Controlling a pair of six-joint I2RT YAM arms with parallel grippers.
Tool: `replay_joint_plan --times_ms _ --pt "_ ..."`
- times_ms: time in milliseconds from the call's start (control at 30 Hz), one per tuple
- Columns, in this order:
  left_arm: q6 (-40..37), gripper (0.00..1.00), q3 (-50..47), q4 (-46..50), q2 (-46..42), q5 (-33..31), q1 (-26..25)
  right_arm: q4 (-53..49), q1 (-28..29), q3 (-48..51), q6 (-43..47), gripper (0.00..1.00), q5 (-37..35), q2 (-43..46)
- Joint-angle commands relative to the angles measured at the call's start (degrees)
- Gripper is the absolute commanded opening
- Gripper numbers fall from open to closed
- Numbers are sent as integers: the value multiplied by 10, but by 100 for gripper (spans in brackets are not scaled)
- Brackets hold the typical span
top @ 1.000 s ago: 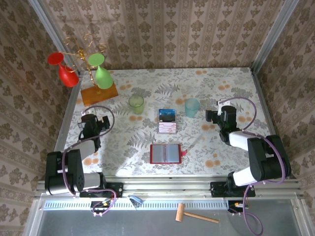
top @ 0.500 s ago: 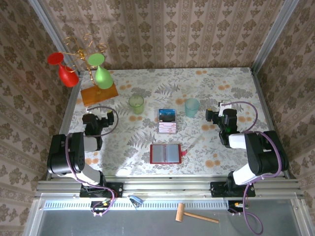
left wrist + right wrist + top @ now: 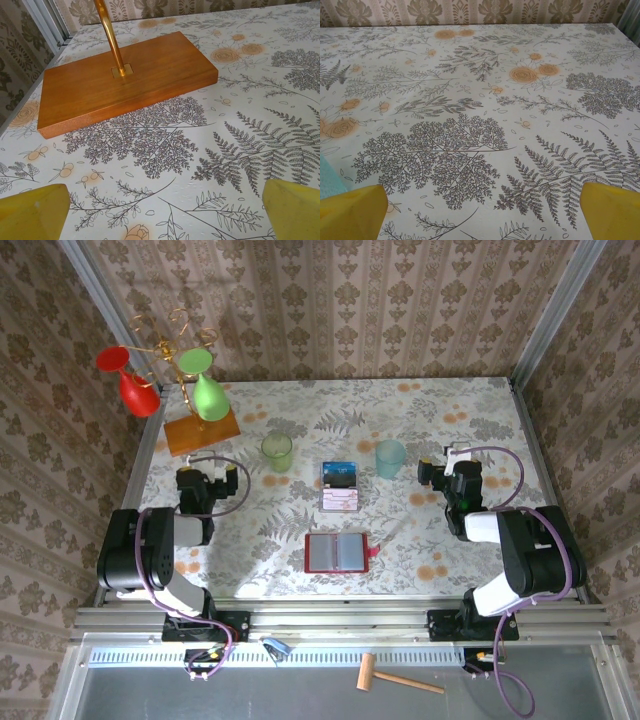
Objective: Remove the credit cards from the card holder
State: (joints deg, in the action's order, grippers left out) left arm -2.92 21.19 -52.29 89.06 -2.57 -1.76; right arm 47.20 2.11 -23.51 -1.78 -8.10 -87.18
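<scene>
Centre-front, red card holder [image 3: 337, 552], apparently open

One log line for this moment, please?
blue card, pink card: out, on table | wallet: open | left gripper: open | right gripper: open

Two credit cards [image 3: 340, 473], one card holder [image 3: 337, 552], two cups [image 3: 277, 451], two goblets [image 3: 207, 392], one wooden base [image 3: 202, 430], one mallet [image 3: 400, 677].

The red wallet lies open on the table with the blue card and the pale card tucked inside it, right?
Not quite. The red wallet does lie open on the table, but the blue card and the pale card are not inside it. They lie farther back on the table, apart from the wallet. The overhead view shows this.
</scene>
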Motion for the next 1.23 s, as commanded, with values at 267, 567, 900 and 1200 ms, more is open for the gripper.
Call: replay_joint_plan --times_ms 267,567,900,1200 --pt "-20 100 9 -9 0 -4 -7 22 -3 5 -6 100 6 -5" --pt "-19 100 8 -9 0 -3 -6 22 -3 5 -6 100 6 -5" --pt "-20 100 9 -10 1 -3 -6 22 -3 4 -6 100 6 -6" --pt "-20 100 9 -10 -1 -3 -7 34 -3 10 -8 100 2 -3"
